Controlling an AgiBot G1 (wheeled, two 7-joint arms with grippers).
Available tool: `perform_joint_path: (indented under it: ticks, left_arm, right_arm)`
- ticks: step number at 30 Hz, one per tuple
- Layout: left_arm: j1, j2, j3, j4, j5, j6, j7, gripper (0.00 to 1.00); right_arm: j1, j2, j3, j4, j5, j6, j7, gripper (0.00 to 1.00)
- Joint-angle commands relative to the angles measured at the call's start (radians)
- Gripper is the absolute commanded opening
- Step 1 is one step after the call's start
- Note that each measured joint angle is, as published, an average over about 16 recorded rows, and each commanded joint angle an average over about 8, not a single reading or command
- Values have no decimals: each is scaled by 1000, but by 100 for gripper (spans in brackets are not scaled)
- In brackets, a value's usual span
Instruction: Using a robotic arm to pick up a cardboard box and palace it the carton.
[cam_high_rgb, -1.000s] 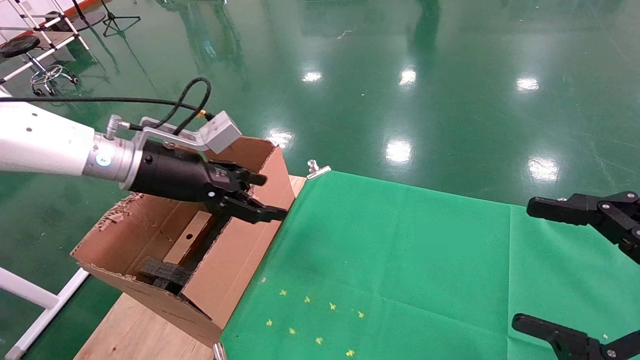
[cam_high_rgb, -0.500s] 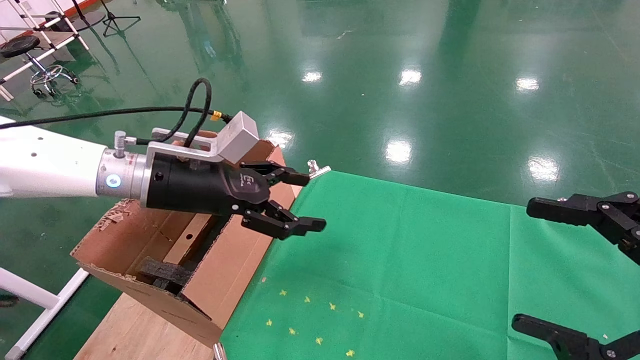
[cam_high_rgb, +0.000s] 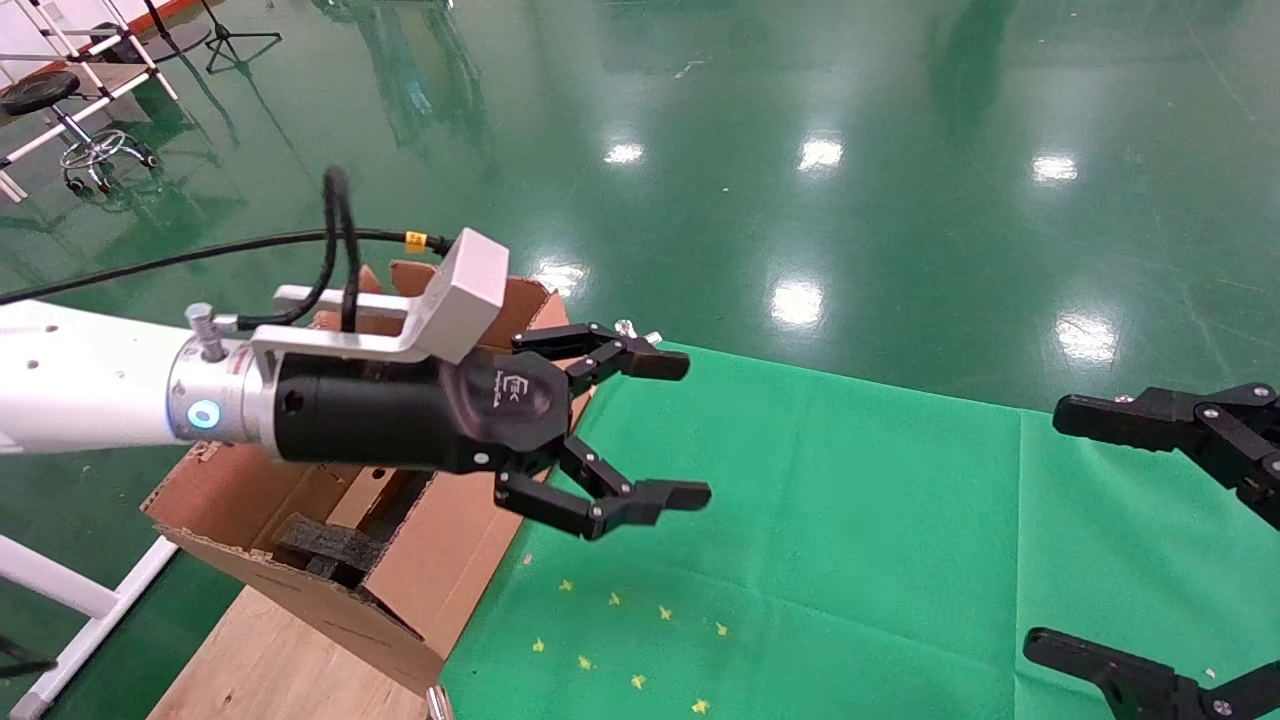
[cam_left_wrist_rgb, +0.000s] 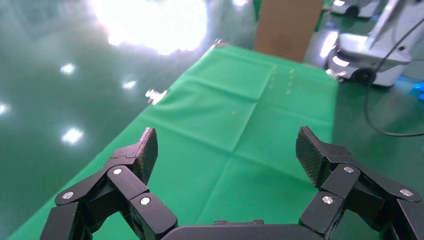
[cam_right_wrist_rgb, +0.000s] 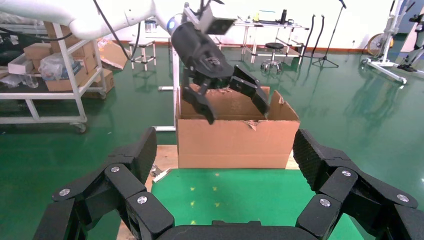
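Your left gripper (cam_high_rgb: 655, 430) hangs over the left edge of the green cloth (cam_high_rgb: 850, 520), just beside the carton (cam_high_rgb: 430, 560), with the white robotic arm (cam_high_rgb: 80, 375) reaching in from your left. Its fingers (cam_high_rgb: 640, 500) are spread wide and hold nothing; the left wrist view shows both ribbed pads (cam_left_wrist_rgb: 148, 150) well apart with only green cloth between them.

The carton stands at the left end of the table (cam_high_rgb: 270, 650), on the bare wood next to the cloth, with its open top facing up and its ragged edges showing. Its long axis runs away from you, roughly along the cloth's left edge. Inside you can see a dark grey foam block (cam_high_rgb: 325, 545) near the closest corner. The arm's black body covers most of the carton's interior, so you cannot tell where the cardboard box lies or which way it points; it shows in none of the views.

From the right wrist view the carton (cam_right_wrist_rgb: 235, 142) appears as a wide brown wall, with the left gripper (cam_right_wrist_rgb: 227, 97) raised above its rim.

Your right gripper (cam_high_rgb: 1165, 545) sits parked at the right edge of the cloth, fingers wide apart and empty. Small yellow marks (cam_high_rgb: 625, 640) dot the cloth near the carton.
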Motion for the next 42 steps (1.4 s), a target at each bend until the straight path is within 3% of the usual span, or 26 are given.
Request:
perform_joint_path:
  ticks: [1,17,42]
  left_arm:
    - [27,-2,-22,-24,-28,3,15,100]
    - [210,-19,-175,-186,-223,25,117,100]
    - [199,-19,-166,-176,-211,23,113,100]
  right_arm:
    - [0,0,0,0,0,0,0,100]
    - [0,0,0,0,0,0,0,100]
    - [0,0,0,0,0,0,0,100]
